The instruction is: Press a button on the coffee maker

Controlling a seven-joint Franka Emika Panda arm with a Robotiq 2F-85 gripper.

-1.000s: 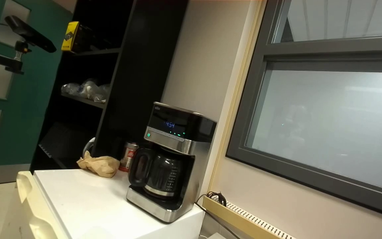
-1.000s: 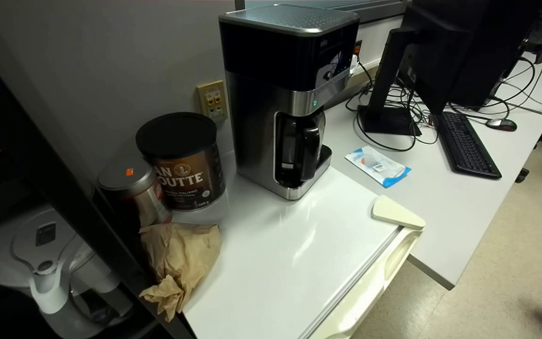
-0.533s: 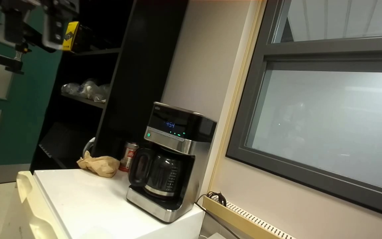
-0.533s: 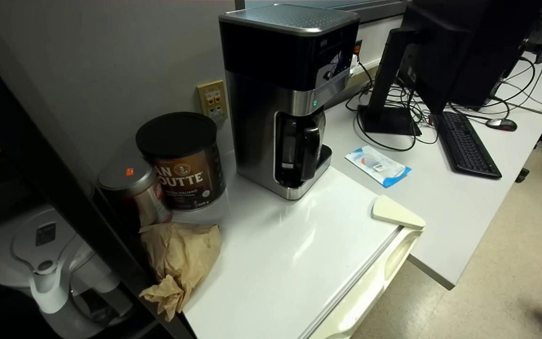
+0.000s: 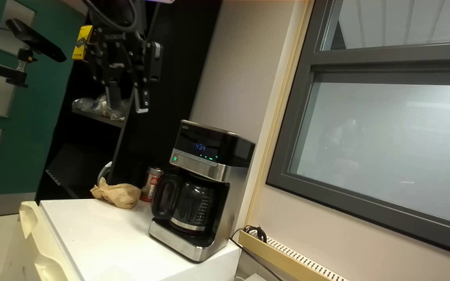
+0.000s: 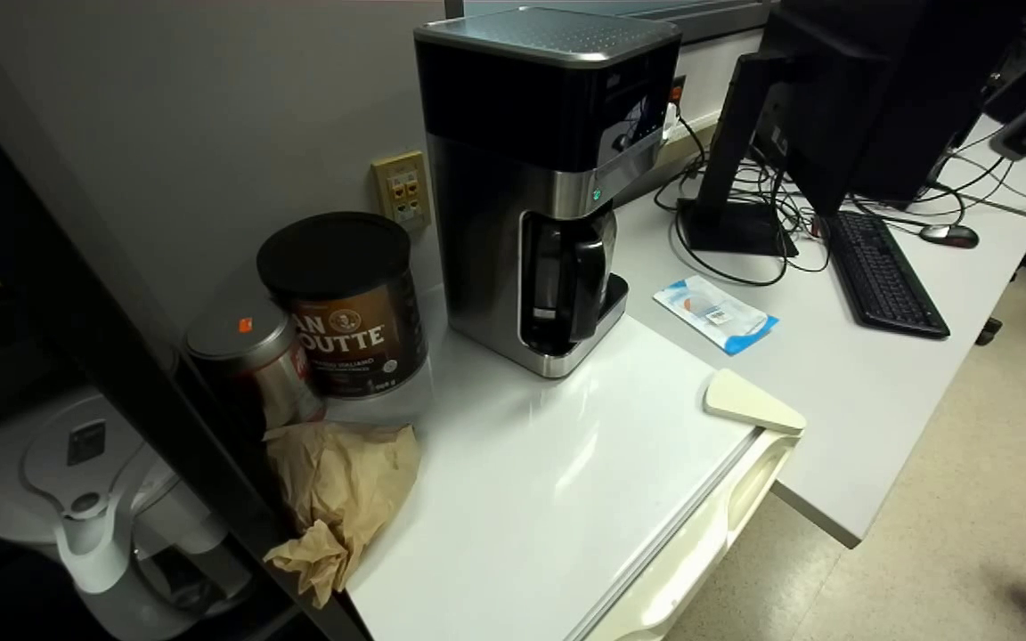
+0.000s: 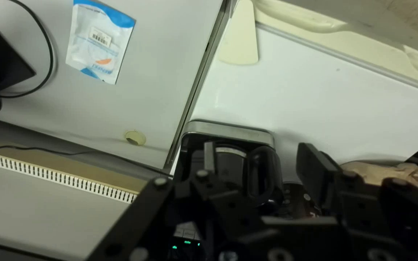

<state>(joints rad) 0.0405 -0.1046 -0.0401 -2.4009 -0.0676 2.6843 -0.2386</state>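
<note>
Pincer (image 5: 128, 109) of black metal, jaws parted around nothing, hung clear of a black-and-silver drip coffee maker (image 5: 209, 168), which stood on a glossy white table (image 5: 104, 242), its black control panel (image 5: 199, 143) glowing blue and green. The press looked not yet begun. Those parted jaws posed the chief risk: they could straddle what appeared to be a small, round, green-lit button (image 5: 175, 159). The pincer hid part of the control panel in the wrist view, so aim might stray. A low approach could snag the dark carafe handle (image 6: 588, 289); too hard a push could slide the coffee maker along the table.
</note>
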